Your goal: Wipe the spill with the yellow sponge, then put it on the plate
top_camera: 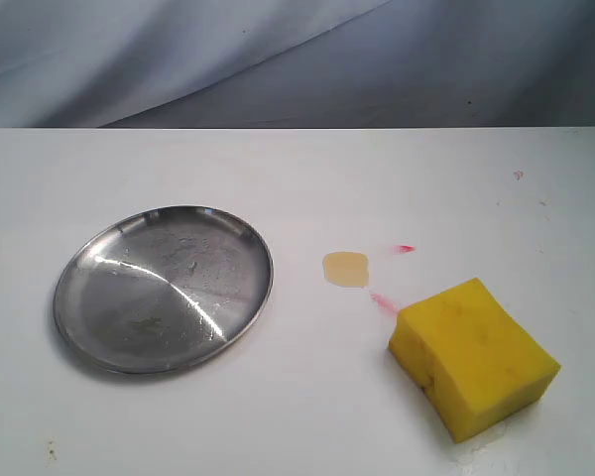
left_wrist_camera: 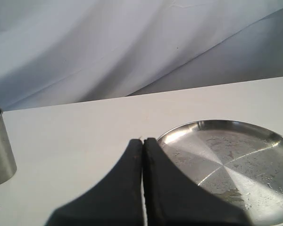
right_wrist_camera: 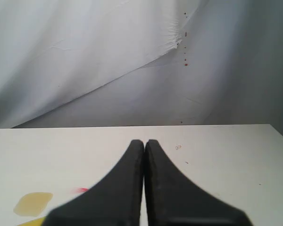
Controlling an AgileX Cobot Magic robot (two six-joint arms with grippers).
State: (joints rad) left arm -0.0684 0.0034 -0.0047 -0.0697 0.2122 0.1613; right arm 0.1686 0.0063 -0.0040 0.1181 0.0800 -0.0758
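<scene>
Left claw (left_wrist_camera: 143,142): clenched, empty
Right claw (right_wrist_camera: 144,142): clenched, empty
Sponge (top_camera: 473,357): on table (top_camera: 307,416), near spill (top_camera: 346,268), well apart from plate (top_camera: 164,288)
Handling: likely light, squashy; pinch across long sides

Exterior looks down, wrists low, left shares plate (top_camera: 129,297)

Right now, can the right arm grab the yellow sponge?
Probably yes. The yellow sponge sits in the open on the right side of the table, with nothing on it or blocking it. The right end effector is shut, so it would have to open first.
</scene>
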